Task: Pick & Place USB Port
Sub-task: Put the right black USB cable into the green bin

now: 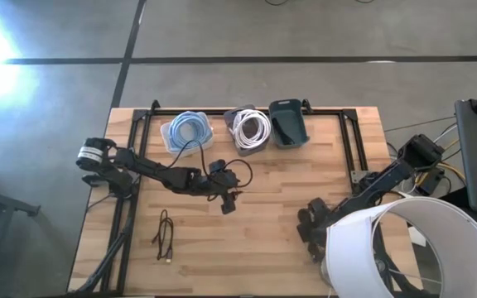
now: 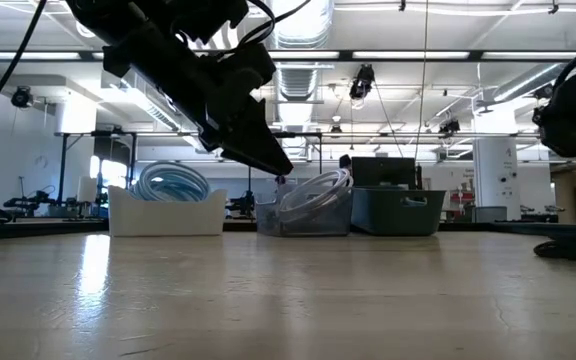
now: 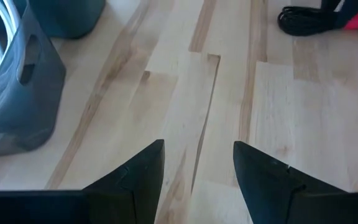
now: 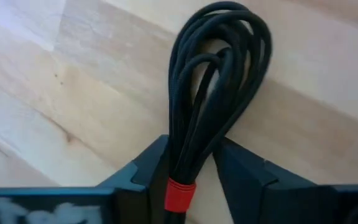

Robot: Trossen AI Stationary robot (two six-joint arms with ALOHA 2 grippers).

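The grey bin [image 1: 249, 131] stands at the middle of the table's [image 1: 288, 240] far edge, holding a coil of white cable [image 1: 252, 126]. A white bin [image 1: 186, 132] with blue cable [image 1: 188, 126] sits just beside it on one side, a dark bin [image 1: 288, 122] just beside it on the other.

The left gripper [image 1: 229, 204] hangs above the wood a little in front of the grey bin, toward the table's middle. Its fingers [image 3: 140, 174] are spread apart with bare planks between them — nothing held. In the left wrist view the grey bin's wall [image 3: 17, 99] shows near, with the dark bin past it.

The right gripper [image 4: 188, 168] is low over the table, well apart from the grey bin, toward the near right corner. Its fingers are closing on a bundled black cable [image 4: 219, 81], just above a red band [image 4: 180, 194]; the loops of the bundle lie on the wood ahead of the fingers. The left wrist view shows that bundle [image 3: 306, 18] far off.

A second, thin black cable [image 1: 166, 236] lies loose on the table, well in front of the white bin, not touched by either arm.

A white lampshade [image 1: 412, 248] covers the near right corner in the high view, partly hiding the right arm.
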